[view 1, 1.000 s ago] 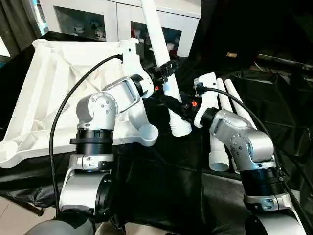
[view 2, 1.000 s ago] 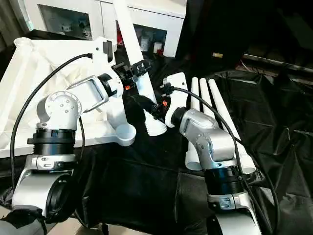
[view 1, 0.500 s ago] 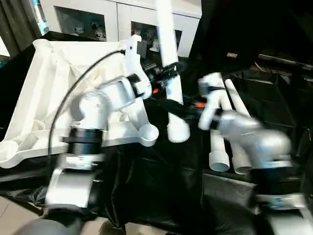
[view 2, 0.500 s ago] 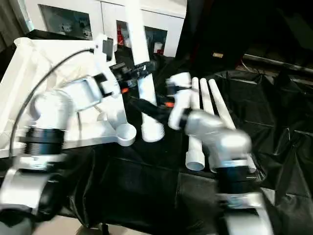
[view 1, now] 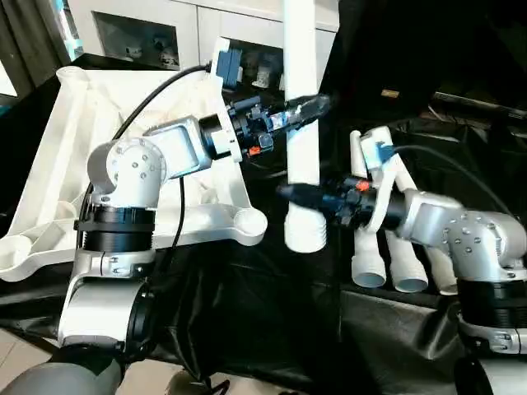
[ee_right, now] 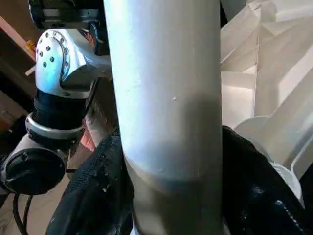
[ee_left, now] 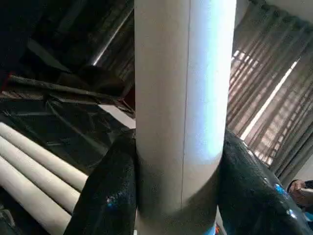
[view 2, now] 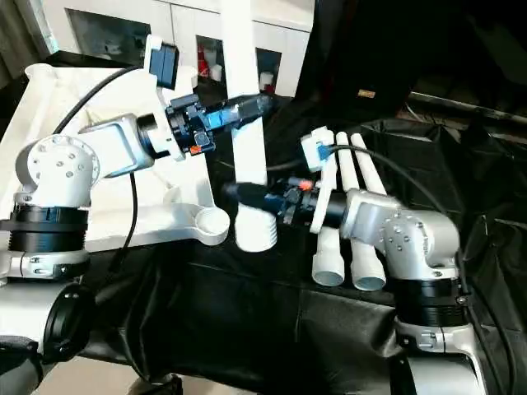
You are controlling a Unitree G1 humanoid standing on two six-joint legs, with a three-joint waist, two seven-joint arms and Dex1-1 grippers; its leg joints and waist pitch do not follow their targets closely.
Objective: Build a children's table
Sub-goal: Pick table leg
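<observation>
From the head camera, a smooth white plastic tube leg (view 1: 301, 123) is seen held nearly upright, its ribbed lower end hanging just above the black cloth (view 1: 272, 313) beside a round corner socket (view 1: 249, 224) of the table top (view 1: 74, 164). The top lies with its underside up on the left of the table, and a lattice of raised ribs is shown across it. The leg is clamped high up by the left gripper (view 1: 303, 107) and lower down by the right gripper (view 1: 298, 194), both sets of black fingers closed around it. Three more legs (view 2: 350, 239) are laid side by side on the crumpled, glossy cloth to the right, their hollow ends facing the robot. A white cabinet (view 1: 189, 29) with glass doors stands behind the top; the leg's upper end is cut off by the frame. In the left wrist view, the leg (ee_left: 183, 103) is seen pressed between two rounded black fingers (ee_left: 105, 196), with the spare legs (ee_left: 34, 169) on the cloth and pleated curtains (ee_left: 264, 93) beyond. In the right wrist view, the leg (ee_right: 166, 98) is gripped between textured black fingers (ee_right: 95, 196); the ribbed top (ee_right: 264, 73) and the silver left arm (ee_right: 61, 68) are seen behind it, and the leg's lower end is hidden.
</observation>
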